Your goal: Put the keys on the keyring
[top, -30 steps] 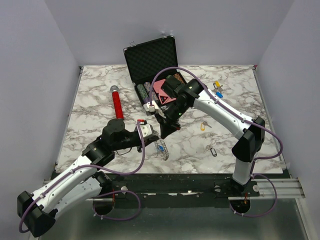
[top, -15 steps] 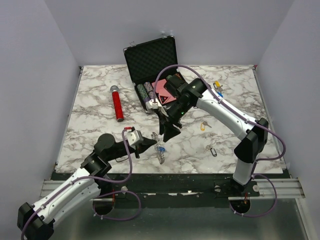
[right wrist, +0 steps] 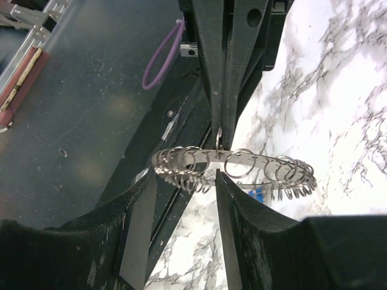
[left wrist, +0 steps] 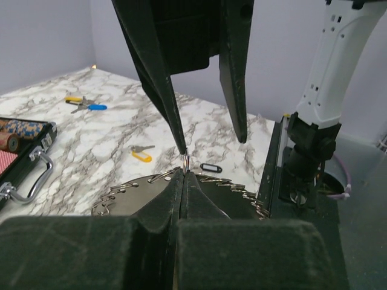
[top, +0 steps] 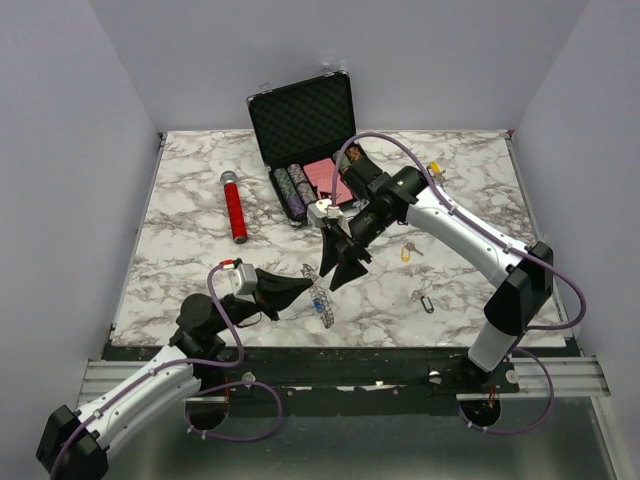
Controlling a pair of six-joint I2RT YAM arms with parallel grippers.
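Observation:
The keyring (top: 322, 300), a silver band fringed with small rings, is held well above the marble near the front edge. My left gripper (top: 308, 285) is shut, its tips (left wrist: 183, 172) pinching one small ring on the keyring's (left wrist: 130, 194) rim. My right gripper (top: 336, 277) stands open just beyond it. In the right wrist view the keyring (right wrist: 242, 162) hangs past the right gripper (right wrist: 183, 176), with nothing between the fingers. A blue tag (right wrist: 257, 193) shows under the band. Loose keys lie on the table: a yellow one (top: 406, 252), a black one (top: 427, 303), and a yellow-and-blue pair (top: 436, 178).
An open black case (top: 300, 125) with poker chips and a red card stands at the back middle. A red cylinder (top: 235, 205) lies at the left. The table's front edge (top: 330, 345) runs just below the keyring.
The left gripper has turned almost in place, shut on the keyring's rim. The right gripper has gone from shut to open and risen a little.

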